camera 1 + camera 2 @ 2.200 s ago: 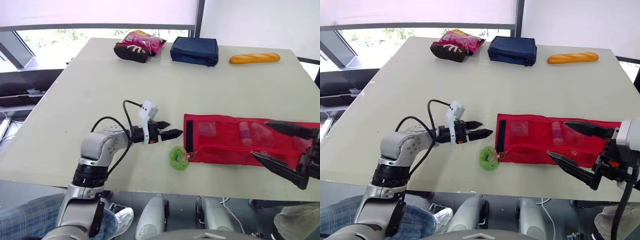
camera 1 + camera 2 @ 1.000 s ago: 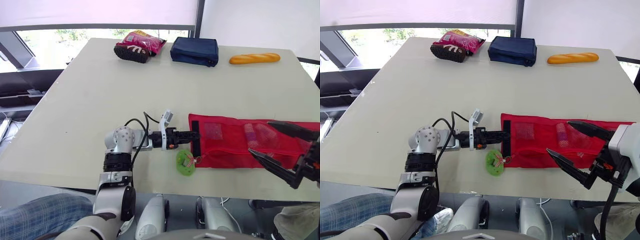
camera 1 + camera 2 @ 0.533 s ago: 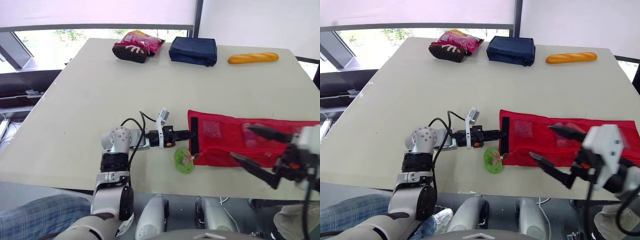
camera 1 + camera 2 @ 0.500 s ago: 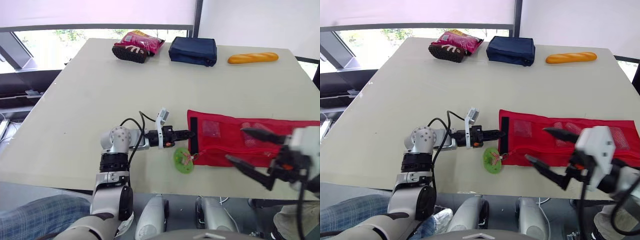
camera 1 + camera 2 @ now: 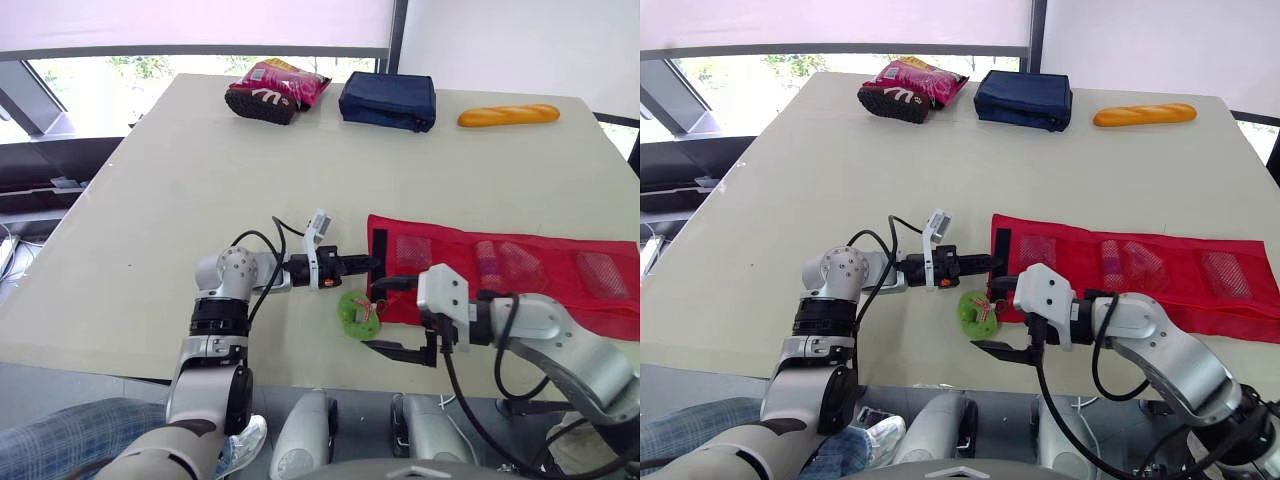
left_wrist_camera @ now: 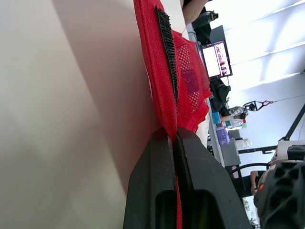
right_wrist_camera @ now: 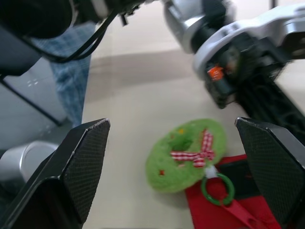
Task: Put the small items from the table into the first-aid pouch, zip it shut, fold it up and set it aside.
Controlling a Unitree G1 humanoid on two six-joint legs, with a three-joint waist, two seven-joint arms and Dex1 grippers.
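The left gripper (image 5: pixel 368 263) is pinching the left edge of the red pouch (image 5: pixel 520 262), which lies flat on the counter (image 5: pixel 300 160). Close beside its tips sits a green charm (image 5: pixel 354 310), hooked to the pouch's zip. The right gripper (image 5: pixel 392 316) is spread wide, with the charm just in front of its tips.

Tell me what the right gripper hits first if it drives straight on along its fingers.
Most likely the green wreath charm, lying on the table dead ahead of the right gripper, its fingers open. Behind it sits the left gripper, shut on the edge of the red pouch; height over the charm is unclear.
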